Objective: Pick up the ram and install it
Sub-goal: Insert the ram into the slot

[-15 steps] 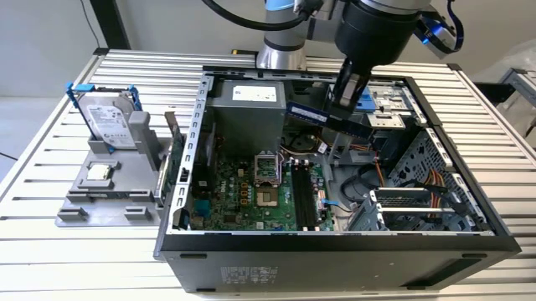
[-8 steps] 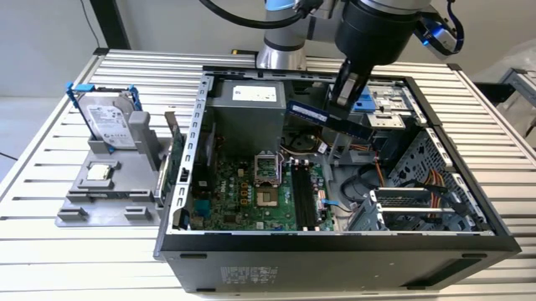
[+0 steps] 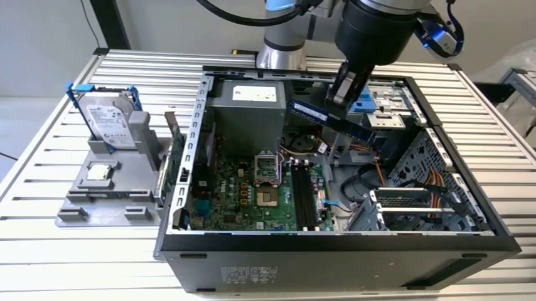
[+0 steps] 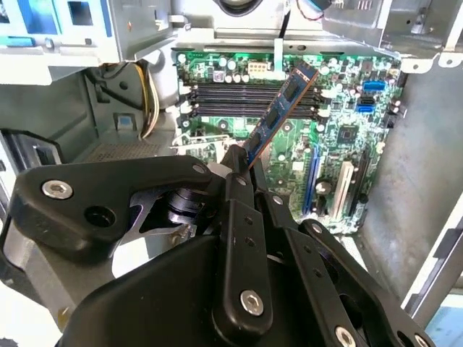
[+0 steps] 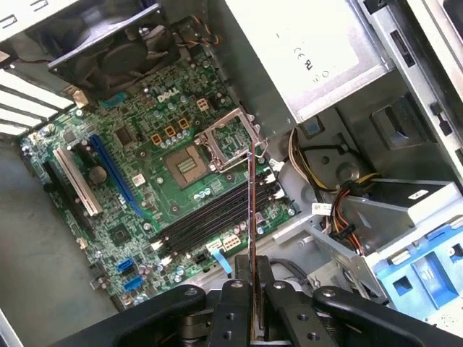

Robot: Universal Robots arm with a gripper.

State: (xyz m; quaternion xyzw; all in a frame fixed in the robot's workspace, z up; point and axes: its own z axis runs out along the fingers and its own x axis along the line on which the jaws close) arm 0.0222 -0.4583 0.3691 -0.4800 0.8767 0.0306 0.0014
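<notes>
The exterior view looks down from high on the open black metal computer case (image 3: 335, 263) on my ribbed silver bench (image 3: 50, 263). Both wrist views sit close behind my black fingers (image 4: 242, 238), looking past them and the thin dark ram stick (image 4: 278, 116) onto the same green motherboard (image 5: 134, 206).

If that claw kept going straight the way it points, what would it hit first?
Likely the motherboard's black memory slots. The gripper, shut on the ram, aims down at them, so the ram's free end would touch first; depth is hard to judge.
</notes>
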